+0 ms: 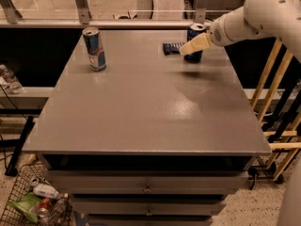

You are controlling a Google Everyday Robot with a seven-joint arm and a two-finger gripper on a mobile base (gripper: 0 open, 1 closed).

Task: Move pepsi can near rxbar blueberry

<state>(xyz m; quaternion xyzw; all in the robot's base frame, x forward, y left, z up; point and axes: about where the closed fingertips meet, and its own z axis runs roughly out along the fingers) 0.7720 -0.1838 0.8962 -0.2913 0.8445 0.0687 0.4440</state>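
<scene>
The pepsi can (pixel 194 32), dark blue with a silver top, stands upright at the far right of the grey table (pixel 150 107). The rxbar blueberry (pixel 171 47), a flat dark blue bar, lies just left of the can and close beside it. My gripper (pixel 189 46) reaches in from the right on the white arm (pixel 263 13) and sits at the can, crossing its front at mid height. The can's lower part shows below the gripper and rests on the table.
A taller, slimmer blue-and-silver can (pixel 94 49) stands at the far left of the table. A metal rail (pixel 94 22) runs behind the table. Wooden slats (pixel 273 84) stand to the right. A wire basket with rubbish (pixel 33 201) sits on the floor at the lower left.
</scene>
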